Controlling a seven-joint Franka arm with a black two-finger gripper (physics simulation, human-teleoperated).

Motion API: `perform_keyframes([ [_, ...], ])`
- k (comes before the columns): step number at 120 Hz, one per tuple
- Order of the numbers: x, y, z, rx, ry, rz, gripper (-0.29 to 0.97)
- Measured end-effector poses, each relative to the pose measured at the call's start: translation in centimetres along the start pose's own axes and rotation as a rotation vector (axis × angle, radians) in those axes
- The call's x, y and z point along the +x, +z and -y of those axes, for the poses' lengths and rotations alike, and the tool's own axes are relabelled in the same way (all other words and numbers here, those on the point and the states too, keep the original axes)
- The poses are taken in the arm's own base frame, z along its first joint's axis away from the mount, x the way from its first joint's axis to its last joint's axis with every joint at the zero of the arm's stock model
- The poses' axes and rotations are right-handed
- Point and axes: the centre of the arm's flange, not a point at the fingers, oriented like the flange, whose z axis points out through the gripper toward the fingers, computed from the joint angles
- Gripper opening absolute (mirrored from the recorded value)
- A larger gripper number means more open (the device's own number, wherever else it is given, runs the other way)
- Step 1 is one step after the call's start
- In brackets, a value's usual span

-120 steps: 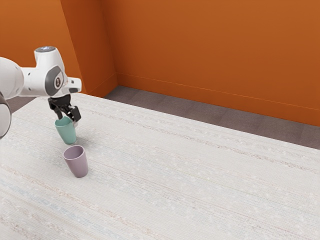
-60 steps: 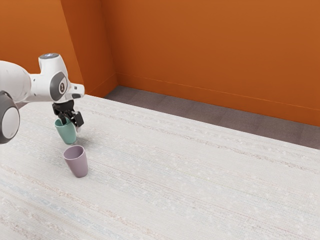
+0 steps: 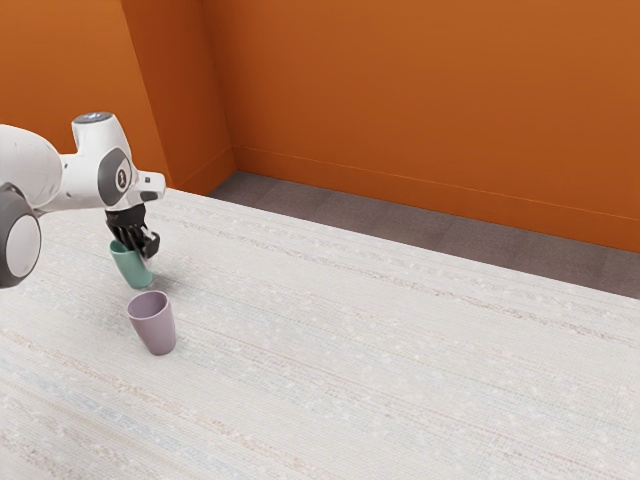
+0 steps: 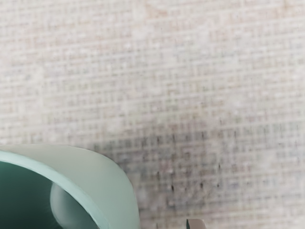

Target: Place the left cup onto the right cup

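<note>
The gripper (image 3: 137, 243) sits at the green cup (image 3: 130, 268) rim, apparently to grasp its wall for lifting onto the purple cup (image 3: 153, 322), though I cannot tell whether it grips yet.

Arm (image 3: 30, 175) in from exterior view's left; wrist (image 3: 108, 172) bent downward (held low).

The arm (image 3: 50, 172) has white, rounded casings with dark grey round caps (image 3: 112, 172) at the joints. One cap bears a small mark, not legible. The gripper (image 3: 138, 246) is black, fitted under a white hand section.
</note>
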Motion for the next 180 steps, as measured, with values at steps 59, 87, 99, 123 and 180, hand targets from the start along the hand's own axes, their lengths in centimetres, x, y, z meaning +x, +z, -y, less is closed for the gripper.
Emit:
perform_keyframes([
  [59,0.0,-0.8,-0.1,0.012,0.011,-0.021,-0.09],
  [87,0.0,-4.4,-0.1,0.024,0.013,-0.058,-0.10],
  [99,-0.2,-7.2,-0.9,0.034,0.027,-0.073,-0.10],
  [123,0.5,-12.1,-6.2,0.050,0.105,-0.074,-0.10],
  [180,-4.1,-17.8,-17.7,0.033,0.087,-0.028,-0.10],
])
